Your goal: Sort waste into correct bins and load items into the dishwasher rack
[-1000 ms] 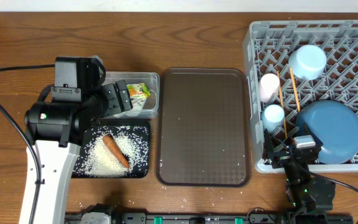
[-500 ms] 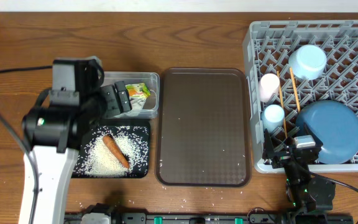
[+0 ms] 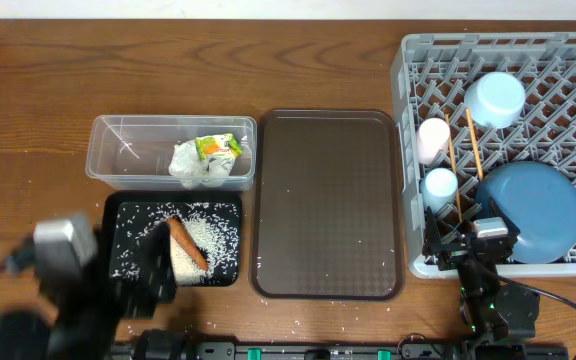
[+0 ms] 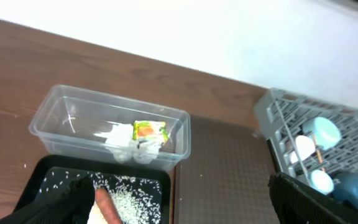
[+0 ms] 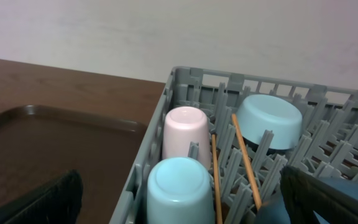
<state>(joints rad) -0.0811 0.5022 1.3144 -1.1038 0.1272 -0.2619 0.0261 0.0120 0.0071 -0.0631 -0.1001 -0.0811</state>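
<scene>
Left of the loaded rack (image 3: 404,60), wrapper (image 3: 206,158) lay binned, carrot still on the rice; left gripper (image 4: 185,205) and right gripper (image 5: 179,202) gaped empty; we judged only carrot and stray rice (image 3: 336,302) awaited collecting.

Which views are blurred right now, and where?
Overhead: left arm motion-smeared at bottom left; dishwasher rack and clear tub sharp. Left wrist: soft overall, wrapper print unreadable. Right wrist: pink cup crisp; own jaws dark, defocused at the lower corners.
</scene>
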